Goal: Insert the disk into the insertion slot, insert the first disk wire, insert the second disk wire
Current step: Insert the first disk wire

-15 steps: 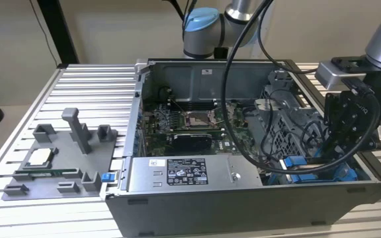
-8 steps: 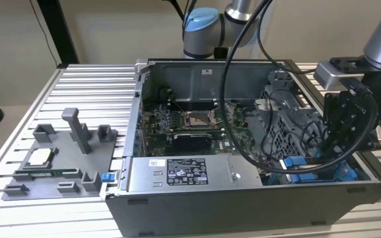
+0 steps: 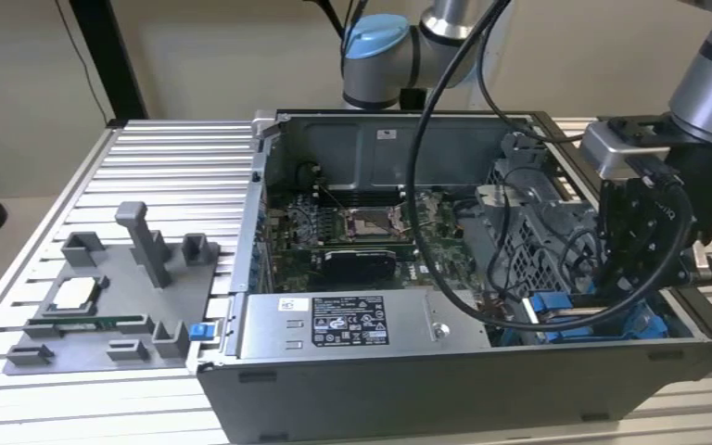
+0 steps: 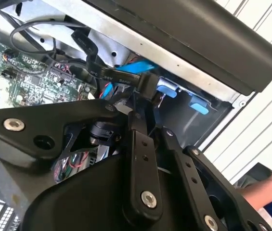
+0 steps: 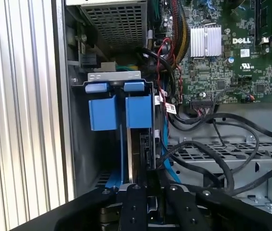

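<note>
The disk sits on edge in the insertion slot at the case's corner, its blue frame beside a second blue frame. In the exterior view the blue frame shows low at the case's right end, beside the perforated bay wall. My gripper reaches down into that corner. In the second wrist view my gripper is shut on a black disk wire connector, whose flat black cable runs back toward the board. In the first wrist view the connector is against the disk's edge.
A grey labelled power-supply box lies along the case front and the motherboard behind it. Loose black cables cross the perforated tray. A grey fixture plate sits on the slatted table. A person's arm is outside the case.
</note>
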`<state>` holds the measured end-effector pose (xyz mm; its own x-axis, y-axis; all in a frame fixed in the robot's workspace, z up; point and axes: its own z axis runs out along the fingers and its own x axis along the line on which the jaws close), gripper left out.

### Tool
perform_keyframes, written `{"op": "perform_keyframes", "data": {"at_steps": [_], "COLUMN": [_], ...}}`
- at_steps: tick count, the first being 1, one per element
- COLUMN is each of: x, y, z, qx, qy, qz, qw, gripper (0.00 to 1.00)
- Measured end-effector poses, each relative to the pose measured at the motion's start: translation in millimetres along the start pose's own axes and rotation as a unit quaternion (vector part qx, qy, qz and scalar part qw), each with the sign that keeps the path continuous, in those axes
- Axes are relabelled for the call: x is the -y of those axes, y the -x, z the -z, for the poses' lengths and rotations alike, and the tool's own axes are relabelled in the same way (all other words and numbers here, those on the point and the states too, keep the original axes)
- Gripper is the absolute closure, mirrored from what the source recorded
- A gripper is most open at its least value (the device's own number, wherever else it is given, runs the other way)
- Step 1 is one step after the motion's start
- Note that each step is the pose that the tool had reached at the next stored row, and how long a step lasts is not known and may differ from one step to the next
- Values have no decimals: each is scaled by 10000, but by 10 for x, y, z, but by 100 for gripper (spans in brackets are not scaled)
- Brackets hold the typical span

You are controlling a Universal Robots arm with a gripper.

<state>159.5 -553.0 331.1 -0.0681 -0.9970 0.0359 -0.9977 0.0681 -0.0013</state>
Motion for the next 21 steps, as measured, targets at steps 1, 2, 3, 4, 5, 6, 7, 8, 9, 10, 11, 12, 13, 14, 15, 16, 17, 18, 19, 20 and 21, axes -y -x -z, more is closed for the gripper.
{"op": "perform_keyframes", "data": {"at_steps": [1,2,3,4,5,6,7,8,9,10,11,12,13,14,15,16,17,18,19,20,21], "x": [0,0,1,1,1,1,1,1,1,1,2,2,2,2,3,11,31,61,94,121,147], "y": [-2,-4,-6,-7,-8,-10,-12,-13,-15,-16,-16,-16,-16,-16,-16,-16,-15,-12,-10,-8,-6], "z": [29,79,130,177,221,268,313,360,405,440,455,454,454,454,455,456,456,455,456,455,456], "qx": [5,1,-5,-3,-3,-5,-4,-5,-5,-6,-5,-4,-4,-3,-5,-6,-6,-6,-9,-12,-16], "qy": [0,0,-1,-1,-1,-1,-1,-1,-1,-1,-1,-1,-1,-1,-1,-1,2,22,56,104,155], "qz": [0,0,0,1,1,1,1,1,1,1,1,1,1,1,1,1,1,1,3,4,7], "qw": [10000,10000,10000,10000,10000,10000,10000,10000,10000,10000,10000,10000,10000,10000,10000,10000,10000,10000,10000,9999,9999], "gripper": [100,0,0,0,0,0,0,0,0,0,0,0,0,0,0,0,0,0,0,0,0]}}
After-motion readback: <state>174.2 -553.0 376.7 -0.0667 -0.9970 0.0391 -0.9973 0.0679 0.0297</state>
